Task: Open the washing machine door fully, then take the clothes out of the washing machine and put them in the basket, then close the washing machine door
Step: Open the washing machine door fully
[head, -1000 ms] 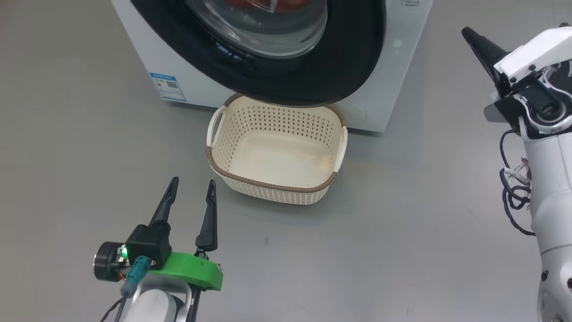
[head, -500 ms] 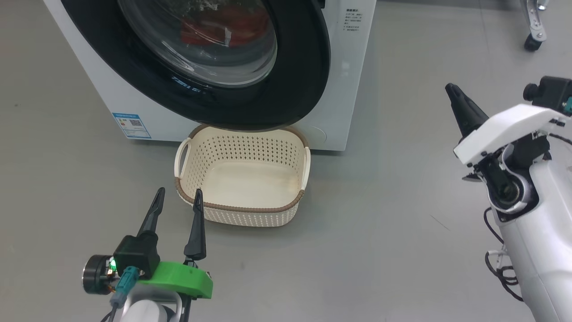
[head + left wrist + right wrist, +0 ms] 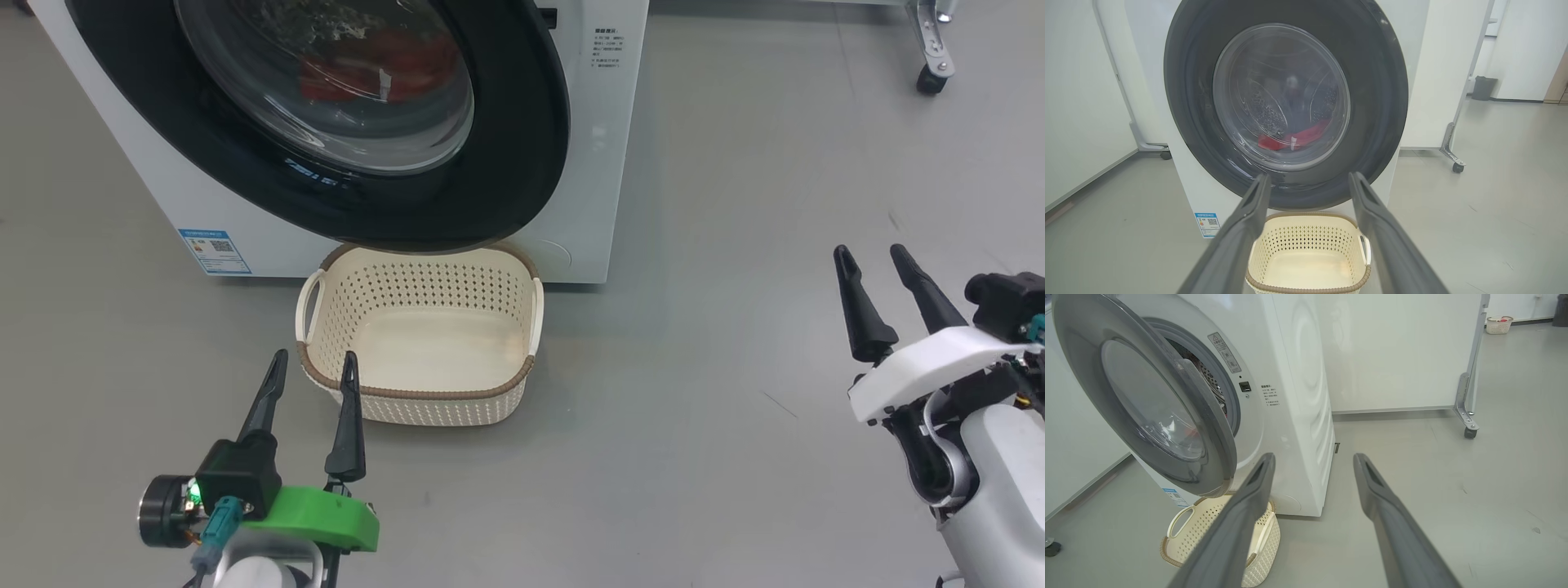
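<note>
Where the robot stands, its left gripper (image 3: 316, 354) hangs low just short of the basket (image 3: 416, 394), jaws spread wide and holding nothing. One fingertip sits just beside the basket's brown front rim; I cannot tell whether it touches. Off to the right, well apart from everything, the right gripper (image 3: 868, 249) has its jaws parted too. It is empty, over bare grey floor (image 3: 694, 367) with plenty of open room around it.

The basket sits on the floor, close against the foot of the washing machine (image 3: 604, 163). Above it the washing machine door (image 3: 522, 163) stands partly open, its black lower edge overhanging the basket's back rim. Through the door glass the clothes (image 3: 367, 69) show red, lying low in the drum.

From the right wrist view the gap between door and machine front is plain, with grey gasket and perforated drum behind it. The left wrist view looks square at the door and hides that gap. A blue label (image 3: 214, 250) is stuck low on the machine front. Further back a white panel stands on a caster (image 3: 1470, 433), and beyond it sits a second small basket (image 3: 1496, 324).
</note>
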